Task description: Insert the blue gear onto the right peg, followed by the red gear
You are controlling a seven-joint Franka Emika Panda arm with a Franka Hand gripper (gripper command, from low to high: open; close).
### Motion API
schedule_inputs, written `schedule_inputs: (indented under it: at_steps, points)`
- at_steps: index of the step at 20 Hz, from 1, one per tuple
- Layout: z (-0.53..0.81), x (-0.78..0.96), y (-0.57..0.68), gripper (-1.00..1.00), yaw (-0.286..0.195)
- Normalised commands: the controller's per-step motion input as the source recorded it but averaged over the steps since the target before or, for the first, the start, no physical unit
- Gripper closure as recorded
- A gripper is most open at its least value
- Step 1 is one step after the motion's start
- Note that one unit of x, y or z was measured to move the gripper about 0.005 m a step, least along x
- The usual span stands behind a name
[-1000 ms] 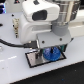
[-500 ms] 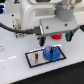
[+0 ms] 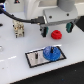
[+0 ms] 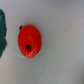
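Observation:
The blue gear (image 3: 51,53) lies flat on the right half of the black-framed white plate (image 3: 34,59), where the right peg stands; I cannot make out the peg itself. A thin pin (image 3: 36,54) stands on the plate's left half. The red gear (image 3: 56,34) lies on the white table behind the plate and shows left of the middle of the wrist view (image 4: 30,41). My gripper (image 3: 56,30) is open and empty, hanging just above the red gear with a finger on each side of it.
A small beige and black block (image 3: 18,28) stands at the back on the exterior view's left, with black cables (image 3: 25,19) running over it. A dark green shape (image 4: 2,30) shows at the wrist view's edge.
The arm has moved off the plate toward the back and right. The blue gear stays behind on the plate, and the gripper now hangs open over the red gear.

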Motion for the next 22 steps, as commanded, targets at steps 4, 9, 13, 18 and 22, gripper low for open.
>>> schedule_inputs:
  at_steps: [4, 9, 13, 18, 22]
  points:
    - [-0.14, -0.5, 0.31, -1.0, 0.0]
    - [-0.28, -0.31, 0.29, -1.0, 0.0]
    - [-0.37, -0.19, 0.23, -1.0, 0.0]
    - [-0.41, -0.13, 0.12, -1.0, 0.0]
    - [-0.44, -0.15, 0.01, -1.0, 0.0]
